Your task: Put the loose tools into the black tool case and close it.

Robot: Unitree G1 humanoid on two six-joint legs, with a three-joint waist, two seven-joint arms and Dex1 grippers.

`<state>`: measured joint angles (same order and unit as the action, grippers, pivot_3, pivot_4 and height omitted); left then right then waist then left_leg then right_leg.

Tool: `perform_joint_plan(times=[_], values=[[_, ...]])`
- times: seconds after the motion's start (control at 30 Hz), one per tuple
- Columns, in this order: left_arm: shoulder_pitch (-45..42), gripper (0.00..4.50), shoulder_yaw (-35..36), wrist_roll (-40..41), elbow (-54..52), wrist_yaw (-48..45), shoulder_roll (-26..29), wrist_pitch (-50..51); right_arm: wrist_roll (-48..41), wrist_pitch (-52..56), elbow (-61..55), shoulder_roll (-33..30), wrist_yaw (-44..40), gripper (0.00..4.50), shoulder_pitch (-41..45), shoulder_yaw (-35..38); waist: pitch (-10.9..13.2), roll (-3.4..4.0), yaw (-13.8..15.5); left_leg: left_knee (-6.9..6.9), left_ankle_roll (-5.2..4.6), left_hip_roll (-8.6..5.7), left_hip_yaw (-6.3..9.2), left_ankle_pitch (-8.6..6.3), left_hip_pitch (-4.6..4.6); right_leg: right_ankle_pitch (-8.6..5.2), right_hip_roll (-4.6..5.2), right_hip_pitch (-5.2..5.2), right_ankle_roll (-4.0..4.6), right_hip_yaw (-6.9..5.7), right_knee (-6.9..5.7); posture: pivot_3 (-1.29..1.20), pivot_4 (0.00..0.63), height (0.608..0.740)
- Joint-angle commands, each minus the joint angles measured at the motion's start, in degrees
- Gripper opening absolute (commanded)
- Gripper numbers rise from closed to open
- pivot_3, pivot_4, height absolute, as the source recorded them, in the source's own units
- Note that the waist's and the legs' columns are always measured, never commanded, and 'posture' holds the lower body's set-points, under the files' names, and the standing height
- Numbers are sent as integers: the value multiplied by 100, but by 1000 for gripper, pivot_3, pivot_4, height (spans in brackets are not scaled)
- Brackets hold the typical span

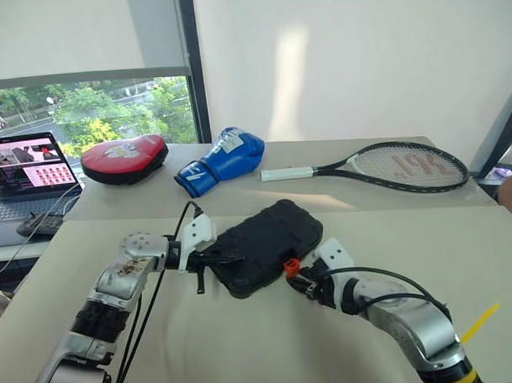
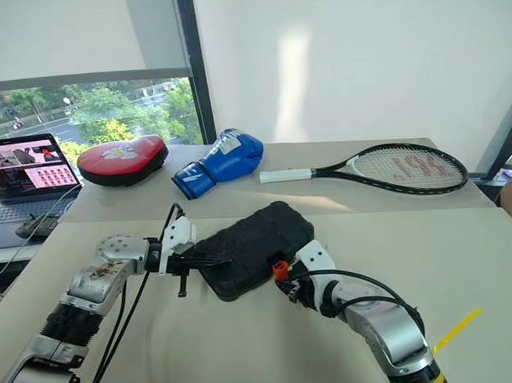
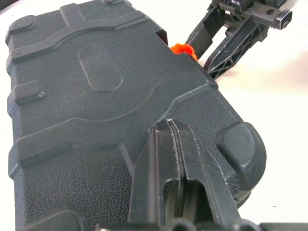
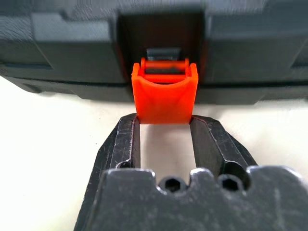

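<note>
On the beige table [image 1: 244, 343], black tool case [image 1: 262, 242] lies closed.

The black tool case [image 1: 264, 246] lay shut on the near table [image 1: 270, 342], hemmed by the left gripper [image 1: 215, 262] pressed against its one end with jaws together, and by the right gripper [image 4: 163, 139], whose jaws flanked the orange latch [image 4: 165, 94] on its front edge. Bare tabletop lay open in front of the case and out to the right. Beyond it, on the far table, a tennis racket [image 1: 381, 166], a blue boxing glove [image 1: 221, 161] and a red pad [image 1: 124, 159] lined the back, with a laptop [image 1: 24, 178] at the far left.
</note>
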<state>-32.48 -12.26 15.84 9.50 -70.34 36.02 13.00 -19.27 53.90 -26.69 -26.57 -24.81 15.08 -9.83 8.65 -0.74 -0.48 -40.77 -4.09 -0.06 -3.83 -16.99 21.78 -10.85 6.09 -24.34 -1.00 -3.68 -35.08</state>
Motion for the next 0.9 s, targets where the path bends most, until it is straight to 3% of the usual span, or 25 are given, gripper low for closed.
perform_joint_plan(times=[0.03,0.2,0.47,0.67,0.7,0.9], values=[[269,0,-280,-365,289,34,36,246,-68,42,-420,-55,4,1253,248,246,0,0,7,0,0,0,1,0,1,0,0,0,0,-1,1,0,150,740],[308,0,-298,-367,200,43,45,290,-96,167,-407,-33,-1,1253,351,250,0,0,7,0,0,0,1,0,5,0,1,-2,0,-1,1,0,150,740],[332,0,-342,-360,26,62,57,407,145,122,699,-93,-310,1253,951,-211,0,0,-18,0,0,0,1,0,4,0,1,-2,1,-1,2,0,150,740],[347,0,-319,-341,-113,123,45,535,22,176,295,-436,-623,3476,813,-58,0,3,-14,2,-1,0,1,0,6,-1,3,-4,-1,-1,2,0,150,740],[355,0,-313,-338,-129,133,43,545,-135,350,54,-518,-677,3476,698,111,0,3,-9,4,-2,0,1,-1,8,-1,4,-5,-2,-1,3,0,150,740],[398,0,-302,-325,-202,175,12,586,-748,855,-594,-803,-890,1531,285,591,0,4,40,5,-13,-1,4,-9,19,-2,11,-6,-4,-9,10,0,150,740]])
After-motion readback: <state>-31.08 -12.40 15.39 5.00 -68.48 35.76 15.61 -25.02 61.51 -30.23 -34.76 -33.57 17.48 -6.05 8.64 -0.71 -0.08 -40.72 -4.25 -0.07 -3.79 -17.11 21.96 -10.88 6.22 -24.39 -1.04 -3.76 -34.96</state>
